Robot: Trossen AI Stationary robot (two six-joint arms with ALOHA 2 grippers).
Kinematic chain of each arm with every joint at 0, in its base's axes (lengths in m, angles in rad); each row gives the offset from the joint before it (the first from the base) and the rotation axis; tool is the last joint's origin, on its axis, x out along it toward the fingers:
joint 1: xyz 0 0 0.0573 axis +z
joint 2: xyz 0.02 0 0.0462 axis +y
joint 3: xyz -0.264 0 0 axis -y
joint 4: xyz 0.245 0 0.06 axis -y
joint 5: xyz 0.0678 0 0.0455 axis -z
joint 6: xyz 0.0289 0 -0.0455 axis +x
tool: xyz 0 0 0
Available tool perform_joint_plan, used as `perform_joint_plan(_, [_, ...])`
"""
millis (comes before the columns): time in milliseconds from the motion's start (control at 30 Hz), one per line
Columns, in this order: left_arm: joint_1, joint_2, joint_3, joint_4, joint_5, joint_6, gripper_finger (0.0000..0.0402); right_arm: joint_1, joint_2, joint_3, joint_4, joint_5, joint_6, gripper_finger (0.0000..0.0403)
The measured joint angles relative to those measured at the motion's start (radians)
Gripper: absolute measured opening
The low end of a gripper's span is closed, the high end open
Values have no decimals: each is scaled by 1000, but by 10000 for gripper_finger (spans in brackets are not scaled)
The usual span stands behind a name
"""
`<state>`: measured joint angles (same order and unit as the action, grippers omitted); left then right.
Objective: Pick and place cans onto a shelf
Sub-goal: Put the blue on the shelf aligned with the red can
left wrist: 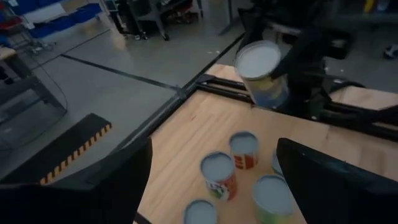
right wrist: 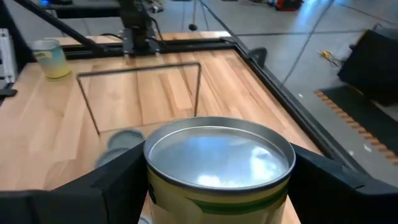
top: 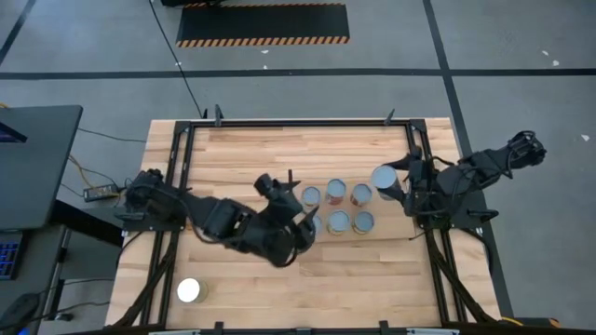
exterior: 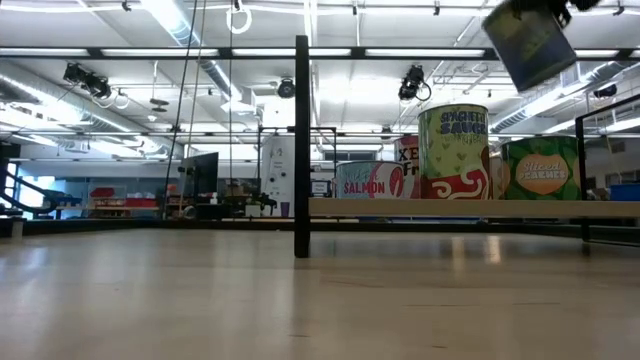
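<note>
My right gripper point(top: 389, 181) is shut on a can point(top: 384, 176) with a silvery top and a yellow-green label, at the table's right side; the low view shows this can point(exterior: 530, 42) high above the shelf point(exterior: 460, 208). My left gripper point(top: 305, 221) is open and empty over the left end of a cluster of several cans point(top: 337, 207) standing upright at mid-table. In the low view the shelf's pale board carries cans point(exterior: 452, 150) behind a dark upright strip point(exterior: 301, 145). One glaring white can point(top: 189, 290) stands near the table's front left. My right gripper pinches the can's side wall point(right wrist: 186, 199) between its two fingers, just below the top rim. The fingers point(right wrist: 118, 180) come from the table's right side, one on each side of the can. The can is lifted clear and tilted.
A dark metal frame point(top: 279, 123) runs around the table's edges. The left wrist view shows my right arm point(left wrist: 311, 56) behind the held can and several standing cans point(left wrist: 219, 174) below my left gripper. A pale cup-like object point(right wrist: 51, 58) stands far off by the frame.
</note>
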<state>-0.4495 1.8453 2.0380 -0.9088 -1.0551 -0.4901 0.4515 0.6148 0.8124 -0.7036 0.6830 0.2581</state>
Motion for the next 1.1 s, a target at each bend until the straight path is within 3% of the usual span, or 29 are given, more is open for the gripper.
perform_joint_plan(200, [-45,0,0,-33,-54,-54,348,2,-65,-137,29,76,138,324])
perform_joint_plan(400, [-48,0,0,-55,-63,-58,347,29,-13,-163,26,82,265,324])
perform_joint_plan(867, [-42,0,0,-150,-66,-135,347,383,134,-139,-33,24,471,324])
perform_joint_plan(1100, [-39,0,0,-150,-70,-159,347,419,251,-139,-42,83,430,324])
